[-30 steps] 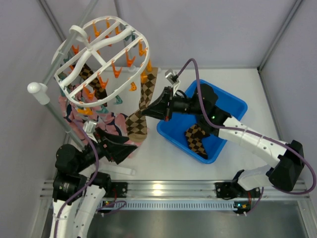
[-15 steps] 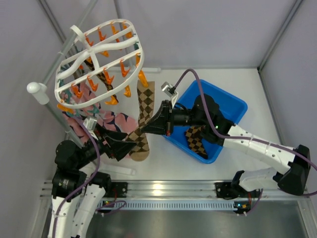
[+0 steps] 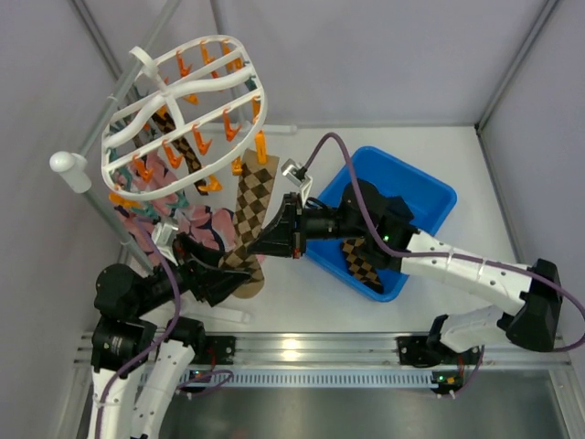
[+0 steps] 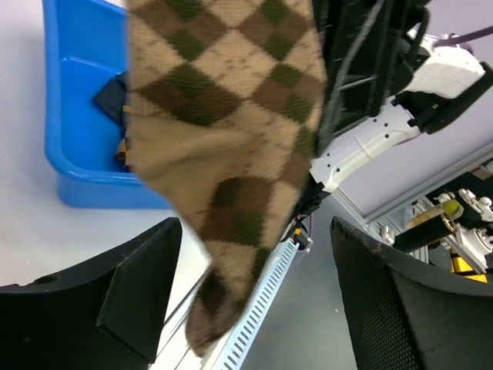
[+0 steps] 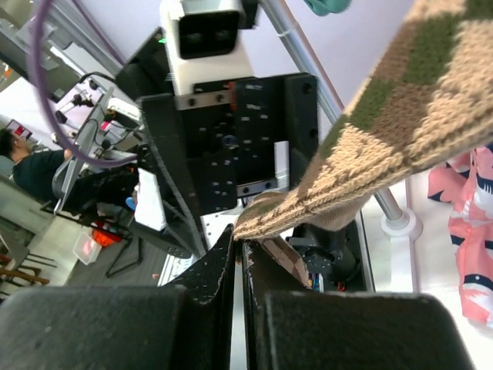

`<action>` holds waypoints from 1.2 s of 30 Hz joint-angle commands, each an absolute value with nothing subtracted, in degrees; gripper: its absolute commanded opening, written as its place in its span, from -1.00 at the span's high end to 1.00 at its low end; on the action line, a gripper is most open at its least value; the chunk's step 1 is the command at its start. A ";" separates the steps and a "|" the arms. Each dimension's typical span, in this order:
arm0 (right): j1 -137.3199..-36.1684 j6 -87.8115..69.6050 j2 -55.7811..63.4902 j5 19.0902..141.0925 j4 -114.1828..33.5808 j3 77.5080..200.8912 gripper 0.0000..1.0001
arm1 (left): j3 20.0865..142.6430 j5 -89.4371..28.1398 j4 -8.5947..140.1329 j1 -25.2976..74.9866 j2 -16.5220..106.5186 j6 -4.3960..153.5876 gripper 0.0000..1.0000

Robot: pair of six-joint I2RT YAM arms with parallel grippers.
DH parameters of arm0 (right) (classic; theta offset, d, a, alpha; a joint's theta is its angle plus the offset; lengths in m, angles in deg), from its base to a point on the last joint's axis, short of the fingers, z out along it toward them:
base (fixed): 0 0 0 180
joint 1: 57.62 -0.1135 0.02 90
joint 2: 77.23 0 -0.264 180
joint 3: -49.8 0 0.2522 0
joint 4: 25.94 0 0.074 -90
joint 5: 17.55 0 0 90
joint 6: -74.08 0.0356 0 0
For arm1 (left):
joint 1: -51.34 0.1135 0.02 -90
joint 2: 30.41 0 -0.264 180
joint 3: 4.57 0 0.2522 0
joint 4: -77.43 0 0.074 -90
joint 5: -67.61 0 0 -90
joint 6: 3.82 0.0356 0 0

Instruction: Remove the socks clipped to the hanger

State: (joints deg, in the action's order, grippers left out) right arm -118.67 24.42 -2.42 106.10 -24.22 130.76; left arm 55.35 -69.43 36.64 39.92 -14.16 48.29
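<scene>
Nearest the bases, the left gripper point(image 3: 218, 273) sits high over the table point(image 3: 302, 306) with its jaws spread wide. In the left wrist view its two fingers point(image 4: 115, 301) stand well apart on either side of the lower end of a checkered sock point(image 3: 254, 197), and neither one presses on it.

Just beyond, the right gripper point(image 3: 260, 245) is pinched tight on the edge of that same sock, about midway along it. The sock runs slanting from its toe near the left gripper up to an orange clip on the rim of the hanger point(image 3: 170, 89).

To the right lies a blue bin point(image 3: 430, 187) with a second checkered sock point(image 3: 364, 263) inside.

Pink cloth lies on the table under the tilted hanger, beside a pole with a white cap point(image 3: 69, 165).
</scene>
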 commanded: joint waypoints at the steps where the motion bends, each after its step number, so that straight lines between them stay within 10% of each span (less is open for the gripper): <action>1: -120.19 26.27 -0.68 104.71 -18.80 134.31 1.00 | 57.97 -72.83 38.79 39.74 -15.20 46.80 -0.60; 4: -120.63 27.85 0.64 104.71 -16.86 134.67 1.00 | 58.15 -74.06 38.79 39.74 -15.03 46.71 -0.01; 6: -120.98 27.59 1.34 104.53 -17.29 135.63 0.97 | 58.06 -73.63 38.71 39.74 -14.94 46.45 1.00; 12: -121.25 17.06 -2.33 88.59 -38.25 139.41 -0.30 | 57.36 -73.19 38.79 39.74 -15.20 46.10 1.00; 16: -121.08 9.24 -6.56 77.48 -46.97 140.99 -0.79 | 57.45 -73.63 38.79 39.74 -15.47 45.92 1.00; 22: -118.01 -0.09 -7.62 75.61 -52.80 149.24 -0.95 | 58.85 -75.21 38.79 39.74 -15.82 45.57 1.00; 36: -102.62 2.71 6.09 113.31 -45.36 165.52 -0.89 | 61.40 -77.41 38.71 39.65 -16.35 44.95 1.00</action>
